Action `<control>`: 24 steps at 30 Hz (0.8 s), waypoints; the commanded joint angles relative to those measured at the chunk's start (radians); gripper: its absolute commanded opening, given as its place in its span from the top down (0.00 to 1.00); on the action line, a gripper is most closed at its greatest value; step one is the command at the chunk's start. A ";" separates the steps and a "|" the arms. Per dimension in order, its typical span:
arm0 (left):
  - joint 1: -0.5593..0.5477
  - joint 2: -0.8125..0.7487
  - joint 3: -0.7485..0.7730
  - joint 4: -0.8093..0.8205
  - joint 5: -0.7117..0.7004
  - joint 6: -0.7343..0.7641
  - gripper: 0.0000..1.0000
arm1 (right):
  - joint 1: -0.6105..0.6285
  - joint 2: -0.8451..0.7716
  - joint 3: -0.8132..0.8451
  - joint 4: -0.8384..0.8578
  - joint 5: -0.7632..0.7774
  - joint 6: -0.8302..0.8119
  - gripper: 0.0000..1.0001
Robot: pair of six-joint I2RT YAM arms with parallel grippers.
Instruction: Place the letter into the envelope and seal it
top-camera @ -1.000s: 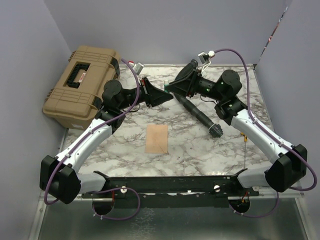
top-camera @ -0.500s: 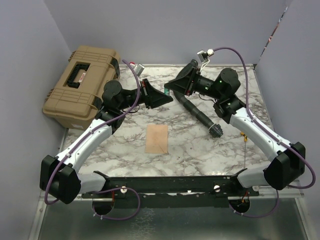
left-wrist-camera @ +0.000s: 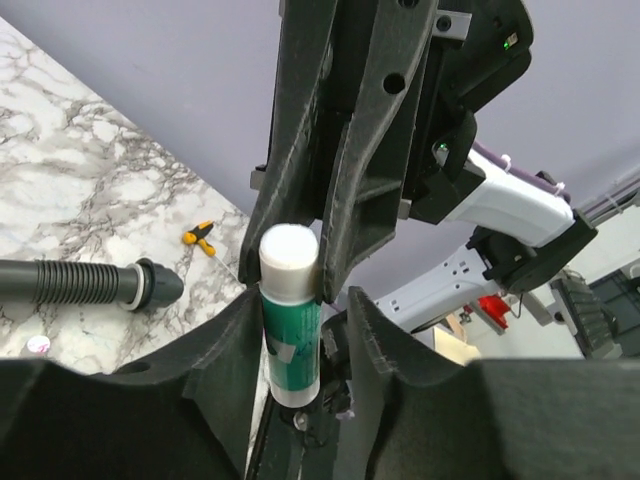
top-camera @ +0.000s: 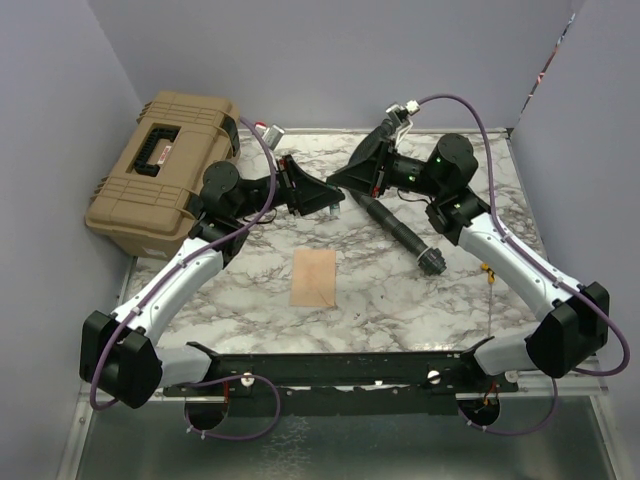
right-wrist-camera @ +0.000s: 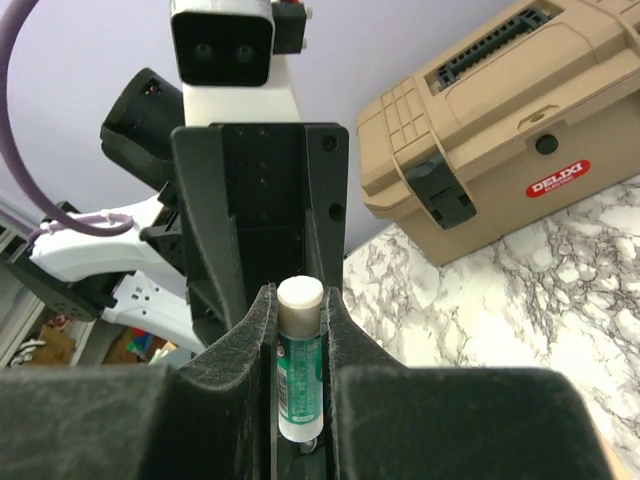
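At the back middle of the table my two grippers meet tip to tip above the marble. Between them is a green glue stick (left-wrist-camera: 290,335) with a white cap. My right gripper (right-wrist-camera: 298,295) is shut on the glue stick (right-wrist-camera: 299,370), both fingers pressed on its sides. My left gripper (left-wrist-camera: 300,300) is open: the stick leans on one finger, and a gap shows at the other. One flat kraft-brown paper rectangle (top-camera: 313,278) lies alone mid-table, in front of both grippers. No flap shows on it, so I cannot tell whether it is the letter or the envelope.
A tan hard case (top-camera: 165,170) stands at the back left. A black ribbed hose (top-camera: 400,228) lies under the right arm, with a small yellow-handled tool (top-camera: 488,272) near the right edge. Lavender walls close in the back and sides.
My right gripper has closed onto the glue stick. My left gripper's jaws have spread off the stick. The brown paper has not moved.
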 commanded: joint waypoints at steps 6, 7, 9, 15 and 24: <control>0.018 0.005 -0.033 0.087 0.013 -0.033 0.97 | 0.001 0.013 0.035 0.023 -0.096 0.037 0.90; 0.018 0.005 -0.033 0.087 0.011 -0.033 1.00 | 0.001 0.011 0.035 0.017 -0.090 0.043 0.87; 0.018 0.005 -0.035 0.088 0.010 -0.028 1.00 | 0.002 -0.004 0.029 0.003 -0.061 0.047 0.65; 0.018 -0.018 -0.042 0.088 -0.040 0.010 1.00 | -0.001 -0.095 -0.051 -0.040 0.109 0.053 0.26; 0.018 -0.048 -0.025 0.158 -0.215 -0.030 1.00 | 0.002 -0.146 -0.226 0.180 0.120 0.214 0.24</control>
